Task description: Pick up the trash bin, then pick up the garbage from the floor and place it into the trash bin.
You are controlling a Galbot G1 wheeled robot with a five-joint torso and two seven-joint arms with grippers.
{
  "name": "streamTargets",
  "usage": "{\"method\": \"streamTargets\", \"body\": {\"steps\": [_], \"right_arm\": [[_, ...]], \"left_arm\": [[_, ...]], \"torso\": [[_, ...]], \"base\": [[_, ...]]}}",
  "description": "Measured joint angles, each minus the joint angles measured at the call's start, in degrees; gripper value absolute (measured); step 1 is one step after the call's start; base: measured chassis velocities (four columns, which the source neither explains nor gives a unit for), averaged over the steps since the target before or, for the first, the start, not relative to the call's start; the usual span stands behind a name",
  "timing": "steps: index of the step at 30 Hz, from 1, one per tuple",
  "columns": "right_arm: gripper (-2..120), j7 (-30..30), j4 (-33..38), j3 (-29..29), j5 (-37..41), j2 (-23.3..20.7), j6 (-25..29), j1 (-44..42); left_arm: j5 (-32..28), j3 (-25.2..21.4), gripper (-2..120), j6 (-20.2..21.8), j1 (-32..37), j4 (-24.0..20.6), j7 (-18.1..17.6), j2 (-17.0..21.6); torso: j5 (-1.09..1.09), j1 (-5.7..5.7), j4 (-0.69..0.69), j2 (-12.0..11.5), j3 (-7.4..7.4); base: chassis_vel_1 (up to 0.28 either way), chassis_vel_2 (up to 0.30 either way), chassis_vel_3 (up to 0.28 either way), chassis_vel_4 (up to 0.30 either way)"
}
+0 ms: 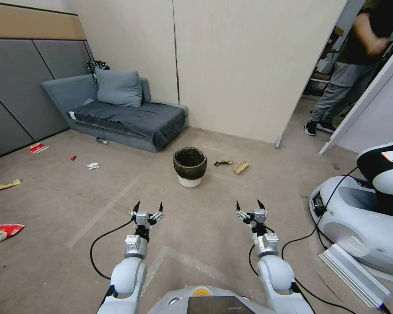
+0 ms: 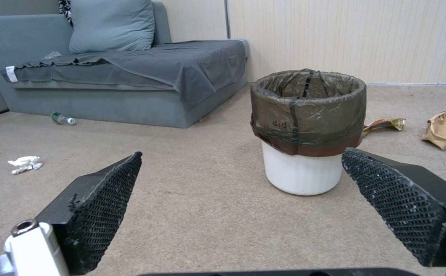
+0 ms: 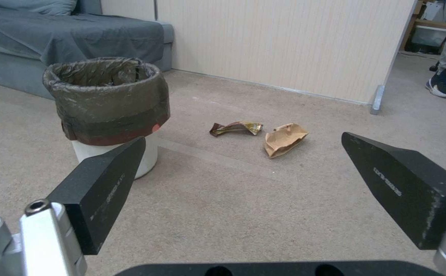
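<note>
Nothing of the task looks done yet: the bin (image 1: 190, 167) stands upright on the carpet, ahead of the robot and roughly midway between its arms, untouched and apart from both grippers. The left gripper (image 1: 148, 206) and the right gripper (image 1: 250, 205) hover low over the floor in front of the base, both with jaws spread wide and holding nothing. In the left wrist view the bin sits between the open fingers but well beyond them, so reaching it is, I judge, the step in hand. The garbage lies scattered — a crumpled brown paper (image 1: 241, 166) and a shiny wrapper (image 1: 223, 162) just right of the bin, a white tissue (image 1: 93, 165) and a small red scrap (image 1: 73, 158) off to the left, a red-and-white wrapper (image 1: 39, 148) farther left, a yellow wrapper (image 1: 2, 186) and another red-and-white piece (image 1: 4, 231) at the left edge, and a bottle (image 1: 102, 141) against the foot of the sofa (image 1: 118, 114). All of it remains on the floor — everything is left to do.
</note>
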Motion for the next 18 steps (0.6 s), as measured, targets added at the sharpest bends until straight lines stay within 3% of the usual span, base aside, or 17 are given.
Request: {"method": "streamTargets", "body": {"steps": [18], "right_arm": [[100,0.0,0.1,0.1,0.0,0.0,0.0,-0.2]], "left_arm": [[0.0,0.0,100,0.0,0.1,-0.1,0.0,0.0]], "torso": [[0.0,0.0,0.0,0.0,0.0]], "base": [[0.0,0.0,0.0,0.0]]}}
